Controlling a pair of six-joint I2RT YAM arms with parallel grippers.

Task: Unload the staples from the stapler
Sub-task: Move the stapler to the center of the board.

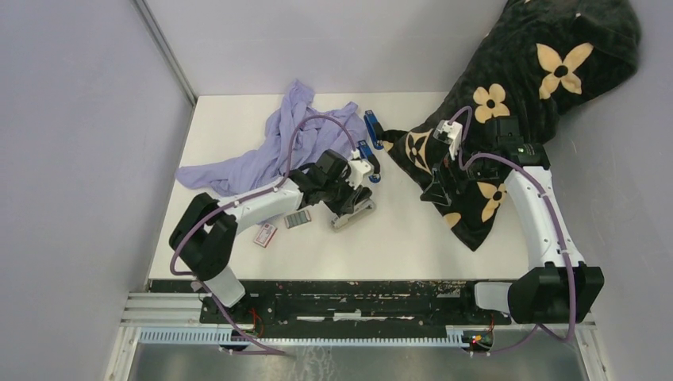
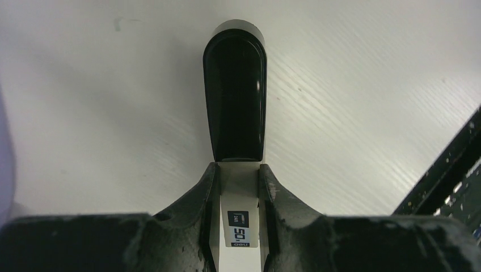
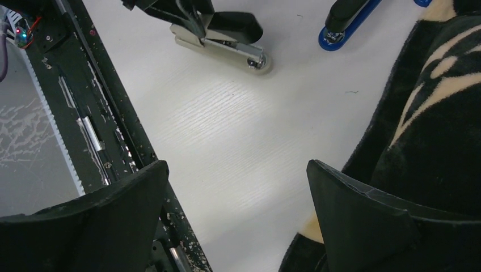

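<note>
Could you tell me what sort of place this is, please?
Probably a robot test cell: a white tabletop walled by plain grey panels, a black mounting rail, scattered props like a lilac cloth.

robot lab cell: plain grey walls (image 1: 79, 119), white table (image 1: 413, 238), black mounting rail (image 1: 333, 290)

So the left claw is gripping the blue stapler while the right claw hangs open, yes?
Not quite. The left gripper grips the black and cream stapler, as the left wrist view shows; the right gripper does hang open.
</note>
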